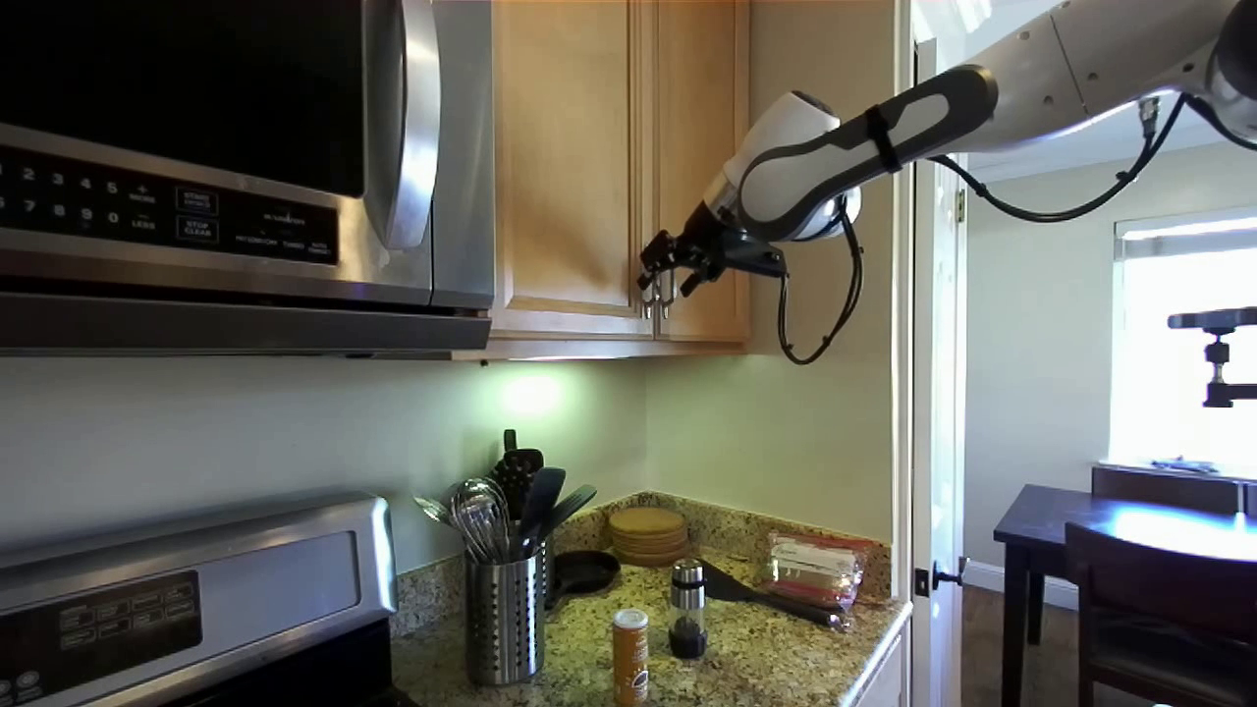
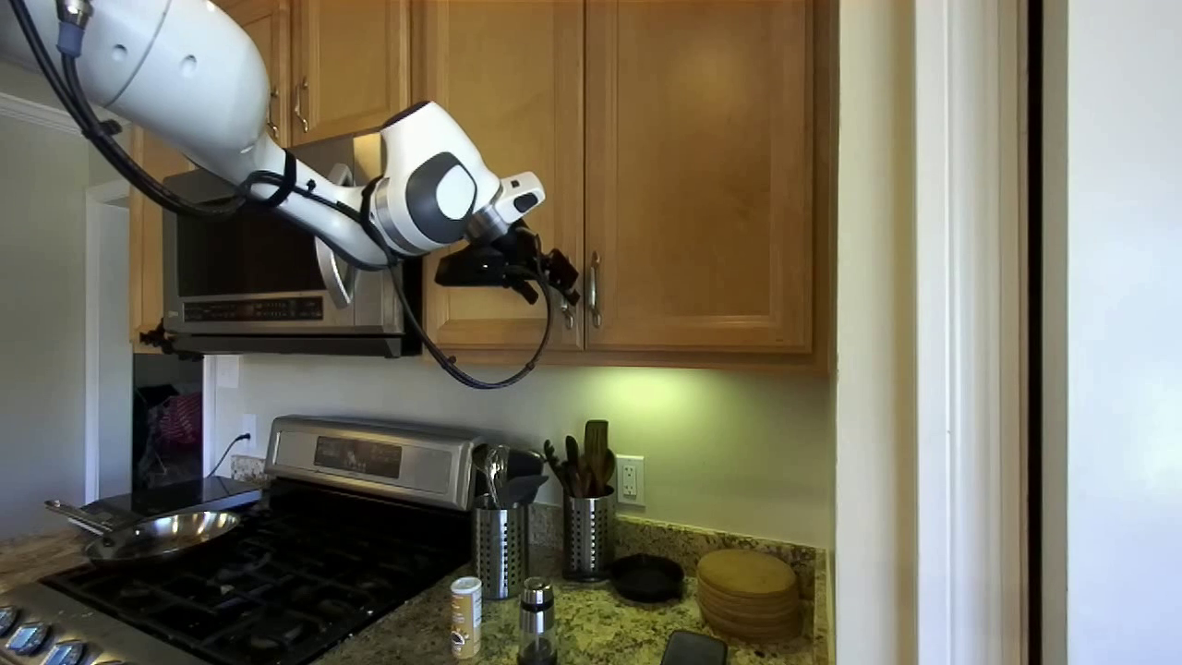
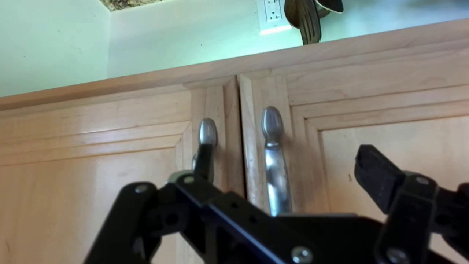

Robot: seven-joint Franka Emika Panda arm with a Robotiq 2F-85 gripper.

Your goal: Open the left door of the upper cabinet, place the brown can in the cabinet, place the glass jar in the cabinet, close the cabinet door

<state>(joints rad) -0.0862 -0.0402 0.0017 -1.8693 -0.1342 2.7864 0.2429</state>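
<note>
The upper cabinet's left door (image 1: 570,147) is closed, flush beside the matching right door (image 2: 699,175). My gripper (image 1: 672,277) is up at the lower ends of the two bar handles, its jaws wide apart. In the wrist view, which is upside down, the left door's silver handle (image 3: 277,176) shows between the fingers. One finger (image 3: 205,161) overlaps the right door's handle (image 3: 208,132); whether they touch I cannot tell. The other finger (image 3: 377,176) is in front of the left door's panel. Below, the brown can (image 1: 630,663) and the glass jar (image 1: 687,614) stand upright on the counter.
A steel microwave (image 1: 462,157) adjoins the cabinet's left side, above the stove (image 2: 305,573). The counter also holds perforated utensil holders (image 2: 501,550), a small black skillet (image 2: 646,578), a stack of round wooden pieces (image 2: 748,596) and a plastic package (image 1: 815,568).
</note>
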